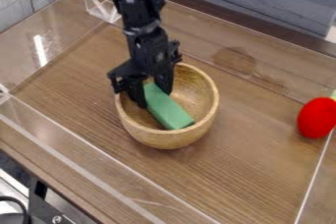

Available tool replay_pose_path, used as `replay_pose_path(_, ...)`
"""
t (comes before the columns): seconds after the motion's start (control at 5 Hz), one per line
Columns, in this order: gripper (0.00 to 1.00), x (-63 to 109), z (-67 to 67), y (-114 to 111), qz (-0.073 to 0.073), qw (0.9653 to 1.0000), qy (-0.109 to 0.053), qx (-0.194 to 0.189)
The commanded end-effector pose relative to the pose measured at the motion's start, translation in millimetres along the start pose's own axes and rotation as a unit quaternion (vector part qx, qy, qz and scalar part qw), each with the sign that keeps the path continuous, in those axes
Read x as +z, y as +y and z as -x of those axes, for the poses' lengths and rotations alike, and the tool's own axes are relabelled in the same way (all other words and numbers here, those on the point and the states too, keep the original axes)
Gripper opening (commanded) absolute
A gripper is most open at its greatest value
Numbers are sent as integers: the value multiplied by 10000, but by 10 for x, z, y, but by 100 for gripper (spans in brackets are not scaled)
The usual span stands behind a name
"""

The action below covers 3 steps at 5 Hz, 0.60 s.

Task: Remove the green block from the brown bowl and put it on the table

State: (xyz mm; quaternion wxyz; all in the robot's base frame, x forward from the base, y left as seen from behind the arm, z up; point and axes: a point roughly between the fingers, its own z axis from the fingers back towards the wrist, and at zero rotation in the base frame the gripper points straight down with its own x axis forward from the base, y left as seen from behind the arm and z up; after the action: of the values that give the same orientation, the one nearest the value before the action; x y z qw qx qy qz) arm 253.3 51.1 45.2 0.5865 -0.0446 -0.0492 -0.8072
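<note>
Reaching straight down into the brown bowl (167,110), I am holding my gripper (141,91) over the upper end of the green block (168,108), my fingers (130,92) standing partly apart with that end of the bar between them. They look closed onto it, though from this angle I cannot tell for sure whether both pads are pressing (the arm is hiding the contact).

What matters for the coming lift is how the block is lying: it is inside the bowl, leaning tilted, its long axis running from my fingers at the upper left down toward the lower right wall. So almost all of its length is stretching away from me on one side. I am judging that a grip at the end like this may let the bar swing or drag on the rim as it rises.

The table (250,179) is lying bare to the right, short of the red object (316,118).
</note>
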Motion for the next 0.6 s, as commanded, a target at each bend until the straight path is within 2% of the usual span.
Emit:
replay_pose_path(0.0,0,355,54,83,-379,9992,90,-78)
replay_pose_path(0.2,0,600,88,98,-527,9986,-4,-85)
replay_pose_path(0.4,0,712,124,136,-593,9979,-131,-234)
